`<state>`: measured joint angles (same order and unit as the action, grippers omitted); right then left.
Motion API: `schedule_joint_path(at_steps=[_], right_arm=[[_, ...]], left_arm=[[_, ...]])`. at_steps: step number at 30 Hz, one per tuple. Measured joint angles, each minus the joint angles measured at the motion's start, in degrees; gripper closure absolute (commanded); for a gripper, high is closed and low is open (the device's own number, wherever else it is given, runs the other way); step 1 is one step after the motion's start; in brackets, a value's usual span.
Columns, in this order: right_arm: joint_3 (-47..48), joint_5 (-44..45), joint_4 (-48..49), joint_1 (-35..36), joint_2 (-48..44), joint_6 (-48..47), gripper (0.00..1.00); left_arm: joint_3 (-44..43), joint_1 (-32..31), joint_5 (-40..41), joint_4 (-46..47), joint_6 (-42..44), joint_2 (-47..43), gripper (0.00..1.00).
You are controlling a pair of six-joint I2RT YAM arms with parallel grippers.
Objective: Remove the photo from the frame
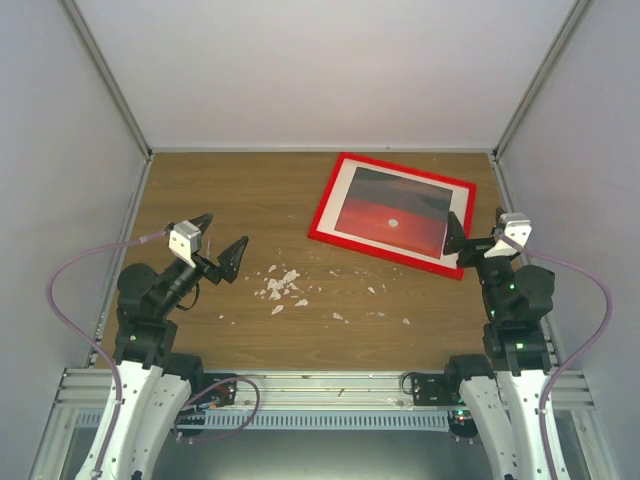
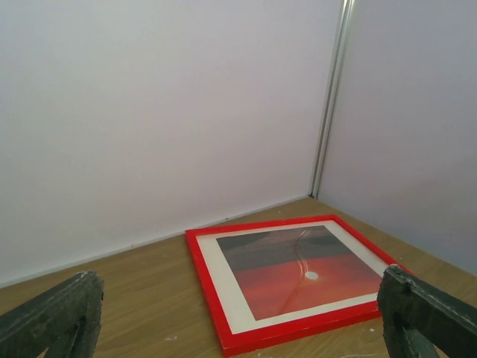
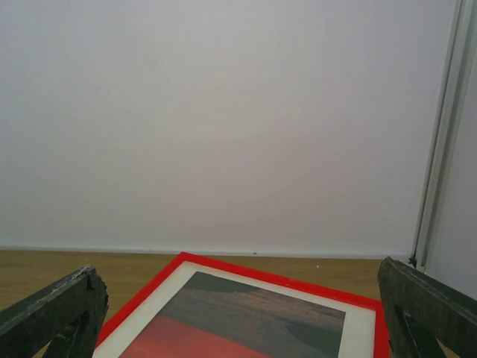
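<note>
red on all four sides, the frame (image 1: 324, 198) lies flat and face up on the far right part of the table (image 1: 230, 190), turned a little askew to its edges. the photo (image 1: 393, 213) sits inside it, ringed by the white mat (image 2: 221, 283). so by my reading nothing of your task is done yet: the print has to come out, and the frame's back is not in view, so you will probably have to turn it over first. a pale curved streak crosses the print in the left wrist view. it may be a reflection off a glazing, but i cannot be sure.

your right gripper (image 1: 475, 232) hangs at the frame's near right corner with its fingers spread wide and nothing between them. whether one finger touches the corner i cannot tell. your left gripper (image 1: 218, 240) is likewise spread and empty, well apart from the frame over the left half of the table.

around you, plain pale walls (image 1: 320, 70) close the back and both sides, with metal posts (image 1: 110, 75) at the corners. the table is brown wood-grain board, flat and matte, with a metal rail (image 1: 300, 385) along its near edge. small white scraps (image 1: 280, 285) are scattered near its middle, between the two arms.
</note>
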<state>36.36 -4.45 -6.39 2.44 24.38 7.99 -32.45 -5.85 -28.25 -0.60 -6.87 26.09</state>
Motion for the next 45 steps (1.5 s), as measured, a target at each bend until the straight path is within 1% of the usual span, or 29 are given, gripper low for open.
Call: schedule_joint_path(at_steps=[10, 16, 19, 21, 30, 39, 45], right_arm=[[0.02, -0.92, -0.02, 0.0, 0.2, 0.87, 0.0], [1.29, -4.92, -0.04, -0.04, 3.69, 1.99, 0.0], [2.95, -8.31, -0.04, -0.13, 7.26, 2.56, 0.01], [4.33, -12.37, -0.22, -0.17, 10.75, 3.26, 0.0], [6.54, -20.81, -2.97, 0.0, 26.32, 5.62, 0.0], [8.7, -20.83, -6.69, 1.62, 41.51, 5.81, 0.0], [10.97, -17.46, -10.34, 4.35, 51.06, 5.66, 0.01]], left_arm=[[-0.15, 0.0, -0.31, -0.13, -0.22, 0.09, 0.01], [-3.21, 0.0, -2.89, -0.15, -0.63, 2.75, 0.01], [-3.65, 0.0, -3.91, -0.26, -0.61, 3.65, 0.01], [-4.11, 0.0, -4.96, -0.5, -0.37, 4.7, 0.01], [-4.85, 0.0, -10.54, -1.75, 0.07, 10.14, 0.01], [-4.85, 0.0, -11.74, -3.08, -0.42, 11.63, 0.01], [-4.83, -0.24, -12.17, -3.02, -1.7, 12.02, 0.01]])
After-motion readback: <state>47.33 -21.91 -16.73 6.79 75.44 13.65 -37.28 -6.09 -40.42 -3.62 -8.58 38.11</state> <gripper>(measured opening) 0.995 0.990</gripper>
